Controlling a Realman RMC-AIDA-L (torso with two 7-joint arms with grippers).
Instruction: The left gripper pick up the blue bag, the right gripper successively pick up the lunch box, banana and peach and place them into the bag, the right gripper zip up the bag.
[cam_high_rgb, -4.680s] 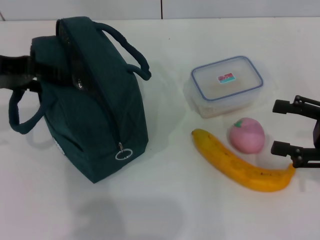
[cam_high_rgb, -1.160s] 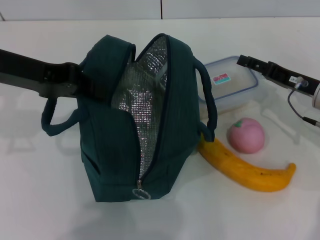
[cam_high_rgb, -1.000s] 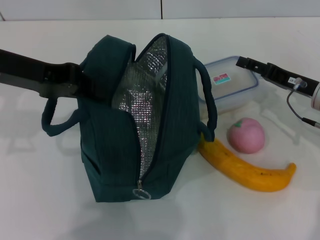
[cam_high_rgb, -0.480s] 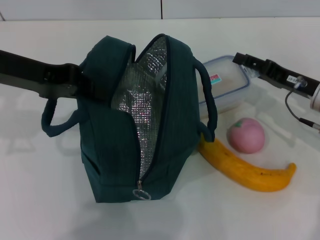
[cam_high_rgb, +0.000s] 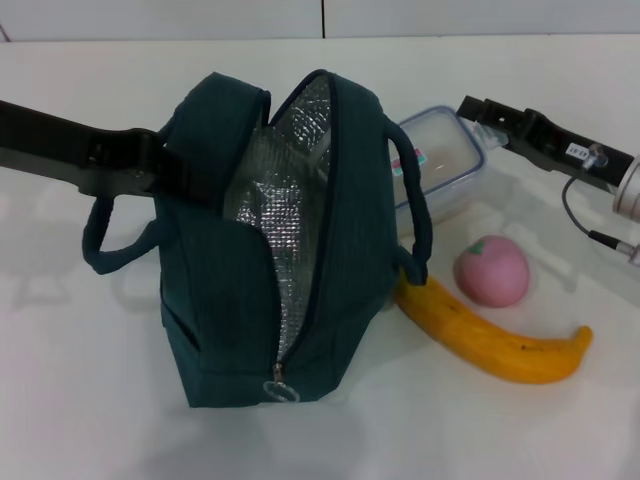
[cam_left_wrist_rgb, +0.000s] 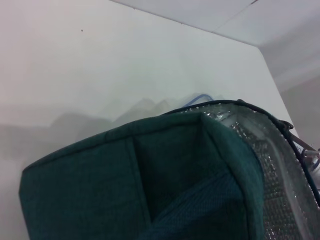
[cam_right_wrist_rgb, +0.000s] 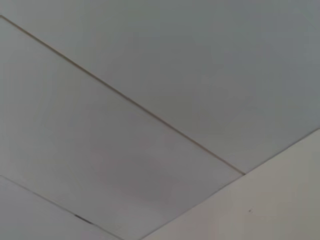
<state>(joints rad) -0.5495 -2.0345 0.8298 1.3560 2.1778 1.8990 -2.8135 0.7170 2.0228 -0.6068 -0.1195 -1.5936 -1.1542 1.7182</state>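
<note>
Being pushed left toward the open bag (cam_high_rgb: 300, 250) by the right claw (cam_high_rgb: 478, 112), closing on its far-right edge, the box (cam_high_rgb: 440, 165) is now tilted; the left claw (cam_high_rgb: 185, 170) is gripping the bag's left side.

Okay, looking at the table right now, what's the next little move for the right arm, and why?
Probably lift the lunch box and carry it over the blue bag's open mouth. The right claw sits at the box's far edge, and the box looks tilted against the bag. The left claw holds the bag upright with its foil lining showing. The banana and peach lie on the table.
</note>
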